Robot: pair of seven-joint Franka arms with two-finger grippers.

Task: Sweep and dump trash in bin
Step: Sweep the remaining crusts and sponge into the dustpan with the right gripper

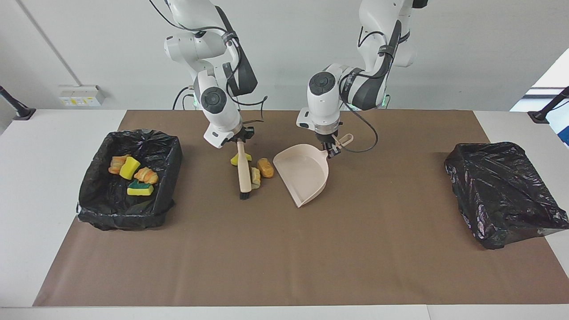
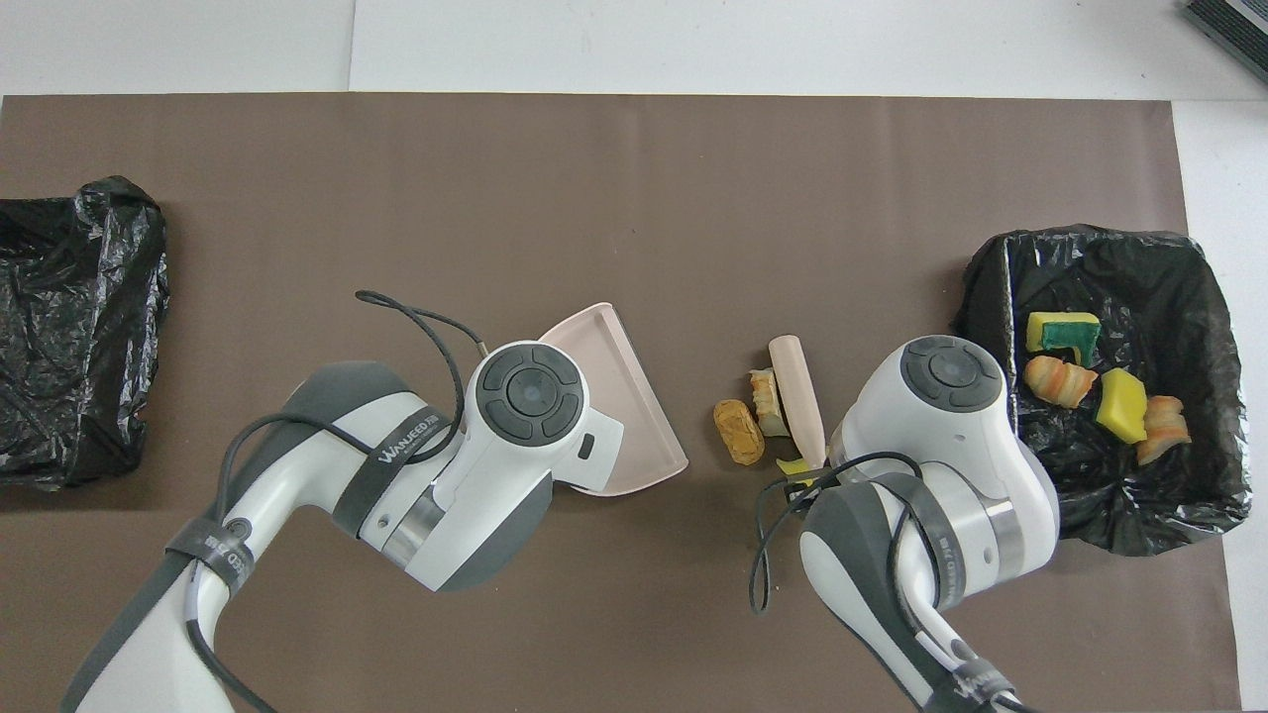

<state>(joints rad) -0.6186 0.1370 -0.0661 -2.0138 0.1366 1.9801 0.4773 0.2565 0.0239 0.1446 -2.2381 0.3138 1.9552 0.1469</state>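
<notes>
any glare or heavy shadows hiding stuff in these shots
Facing view: even light, soft shadows; the black bin liner at the left arm's end shows glossy highlights. Overhead view: the right arm's wrist covers the right gripper and part of the yellow sponge piece beside the brush.
</notes>
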